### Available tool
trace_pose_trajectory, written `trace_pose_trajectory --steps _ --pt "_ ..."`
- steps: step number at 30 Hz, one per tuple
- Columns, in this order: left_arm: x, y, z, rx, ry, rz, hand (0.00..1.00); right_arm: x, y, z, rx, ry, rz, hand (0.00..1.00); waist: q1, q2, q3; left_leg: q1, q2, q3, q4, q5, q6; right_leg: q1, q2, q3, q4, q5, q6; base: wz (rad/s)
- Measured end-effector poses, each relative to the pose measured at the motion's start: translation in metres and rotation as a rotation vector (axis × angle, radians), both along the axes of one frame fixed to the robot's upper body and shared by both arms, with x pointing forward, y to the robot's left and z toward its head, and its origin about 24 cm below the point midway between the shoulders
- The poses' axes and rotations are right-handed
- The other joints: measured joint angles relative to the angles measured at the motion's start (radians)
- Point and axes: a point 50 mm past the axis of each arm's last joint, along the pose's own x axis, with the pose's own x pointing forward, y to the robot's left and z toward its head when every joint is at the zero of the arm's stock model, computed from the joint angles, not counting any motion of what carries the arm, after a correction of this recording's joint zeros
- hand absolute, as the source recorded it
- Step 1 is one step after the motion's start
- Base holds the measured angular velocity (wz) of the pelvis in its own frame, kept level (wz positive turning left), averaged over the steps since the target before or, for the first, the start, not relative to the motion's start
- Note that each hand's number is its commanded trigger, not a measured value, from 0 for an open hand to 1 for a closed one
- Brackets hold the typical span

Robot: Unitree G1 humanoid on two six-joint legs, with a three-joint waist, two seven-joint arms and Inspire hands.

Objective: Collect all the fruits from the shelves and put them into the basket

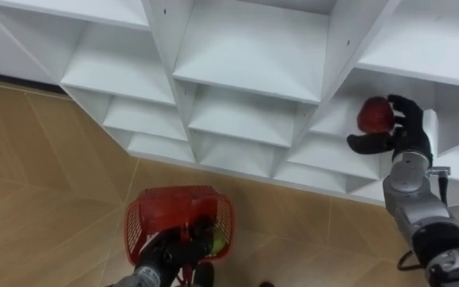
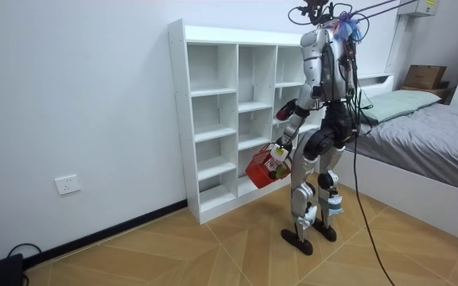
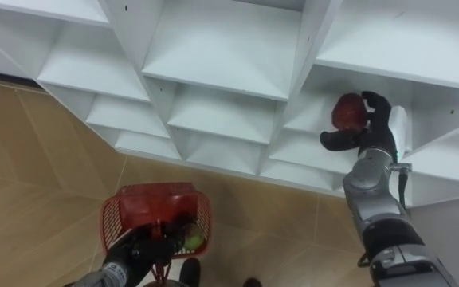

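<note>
Red apple [image 1: 375, 114]: between the still-open fingers and thumb of the right hand [image 1: 406, 134] at the front edge of a right-column closet [image 1: 245, 48] compartment, evidently for removal. Red basket [image 1: 174, 191]: handle gripped by the left hand [image 1: 162, 253], held low to receive fruit.

From the head, our two eye views look steeply down, close onto the closet [image 1: 249, 56], sharing its middle compartments. Our room view stands well off from the closet, facing its front obliquely, with the whole robot.
</note>
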Motion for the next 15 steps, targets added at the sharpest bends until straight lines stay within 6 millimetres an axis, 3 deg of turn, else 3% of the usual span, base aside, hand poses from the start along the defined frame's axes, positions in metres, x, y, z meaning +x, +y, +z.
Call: trace_pose_trajectory --steps 15 --pt "-0.0001 0.0017 0.0000 -0.011 0.005 0.018 1.00 0.0001 0.0027 -0.0014 -0.005 0.010 0.020 1.00 0.001 0.000 -0.0001 0.001 0.000 0.001 -0.001 0.000 0.000 0.000 0.000 0.002 0.001 0.000 0.000 0.00"
